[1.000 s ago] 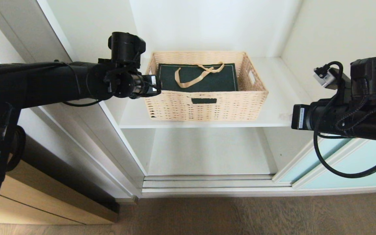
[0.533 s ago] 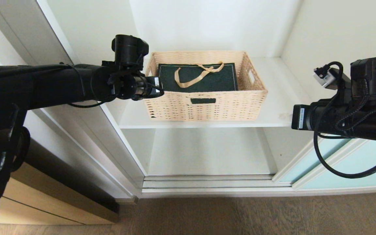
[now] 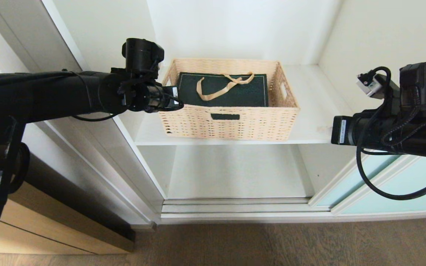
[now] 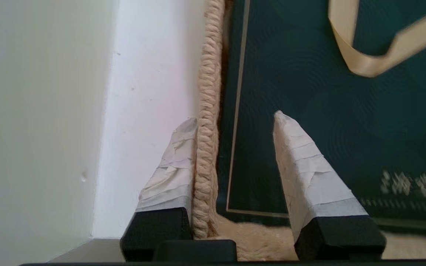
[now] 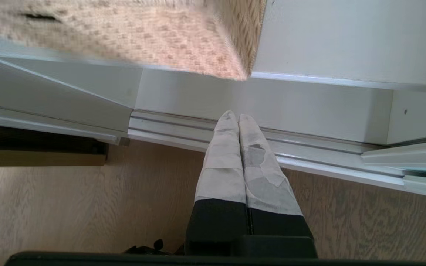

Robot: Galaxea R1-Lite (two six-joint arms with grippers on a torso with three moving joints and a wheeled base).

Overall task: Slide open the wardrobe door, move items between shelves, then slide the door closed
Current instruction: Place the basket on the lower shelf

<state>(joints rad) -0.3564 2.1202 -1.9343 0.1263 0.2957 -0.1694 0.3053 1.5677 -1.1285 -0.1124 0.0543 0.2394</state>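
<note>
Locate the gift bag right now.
In the head view the gift bag lies flat inside the basket on the upper shelf, just right of the left hand.

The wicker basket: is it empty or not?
Not empty: the green gift bag lies flat inside the wicker basket.
</note>
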